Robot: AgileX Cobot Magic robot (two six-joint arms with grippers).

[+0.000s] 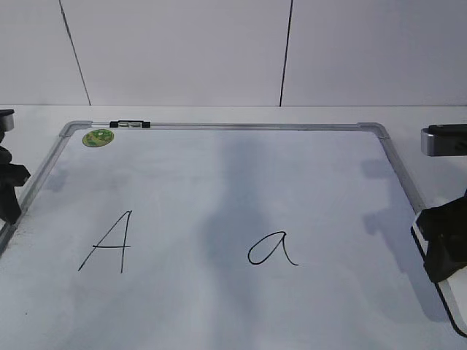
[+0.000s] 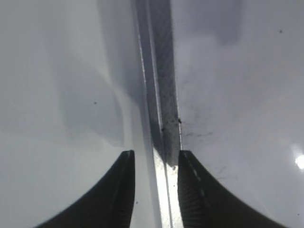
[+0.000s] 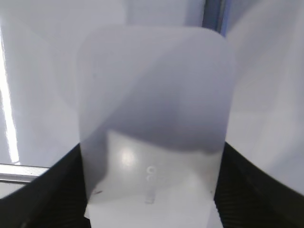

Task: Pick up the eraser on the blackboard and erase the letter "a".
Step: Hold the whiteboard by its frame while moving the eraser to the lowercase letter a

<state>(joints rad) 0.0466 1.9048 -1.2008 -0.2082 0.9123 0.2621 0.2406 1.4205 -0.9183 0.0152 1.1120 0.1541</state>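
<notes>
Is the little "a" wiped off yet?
No. The letter "a" is whole on the blackboard; the eraser sits between the right gripper's fingers.

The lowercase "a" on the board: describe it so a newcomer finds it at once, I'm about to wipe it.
Start from the big white blackboard with its grey metal frame. Two black handwritten letters sit in its lower half; the letter "a" is the right-hand one, just right of centre. It is a rounded cursive loop with a short tail, unlike the angular, straight-stroked capital "A" to its left.

Pale panelled wall [image 1: 182, 51] with dark seams behind white table [image 1: 219, 114]
</notes>
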